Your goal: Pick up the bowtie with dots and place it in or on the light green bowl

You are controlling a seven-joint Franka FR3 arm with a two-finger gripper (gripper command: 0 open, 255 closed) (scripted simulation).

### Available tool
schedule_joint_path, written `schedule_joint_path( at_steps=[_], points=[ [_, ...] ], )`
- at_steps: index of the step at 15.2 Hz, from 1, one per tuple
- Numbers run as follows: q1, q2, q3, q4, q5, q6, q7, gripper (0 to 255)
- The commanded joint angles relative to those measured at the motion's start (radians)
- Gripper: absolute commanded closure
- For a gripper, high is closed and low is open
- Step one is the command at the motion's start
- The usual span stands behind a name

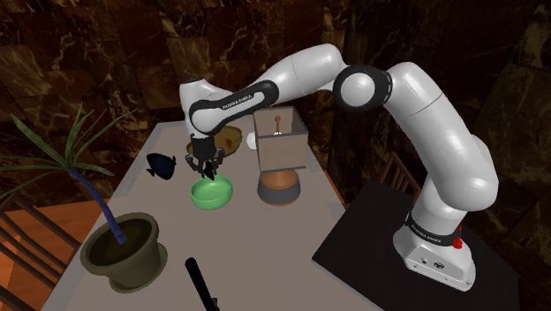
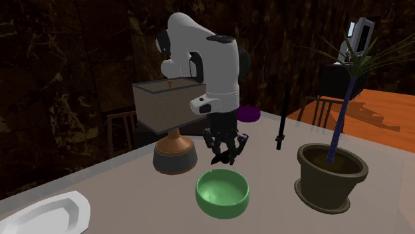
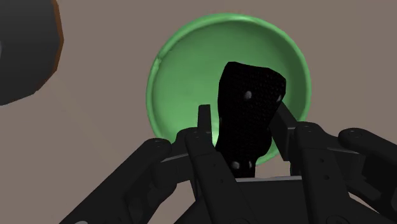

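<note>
Fingers (image 3: 205, 133) were clamped on the black dotted bowtie (image 3: 249, 105), one wing sticking past the tips, hanging just above the green bowl (image 3: 184, 89) on the surface (image 3: 95, 127). Probably light, soft and floppy. Best pinched at the narrow middle knot.
</note>
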Motion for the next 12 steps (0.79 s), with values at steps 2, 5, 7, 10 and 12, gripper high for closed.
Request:
schedule_joint_path(
  at_steps=[2,5,7,10,12],
  points=[
    [0.009,0.061,-0.010,0.079,-0.007,-0.018,-0.013,255],
    [0.009,0.076,-0.013,0.065,-0.011,0.011,-0.012,255],
    [0.010,0.088,-0.016,0.059,-0.014,0.029,-0.012,255],
    [0.011,0.108,-0.020,0.052,-0.018,0.055,-0.011,255],
    [0.012,0.122,-0.022,0.049,-0.021,0.072,-0.010,255]
  ],
)
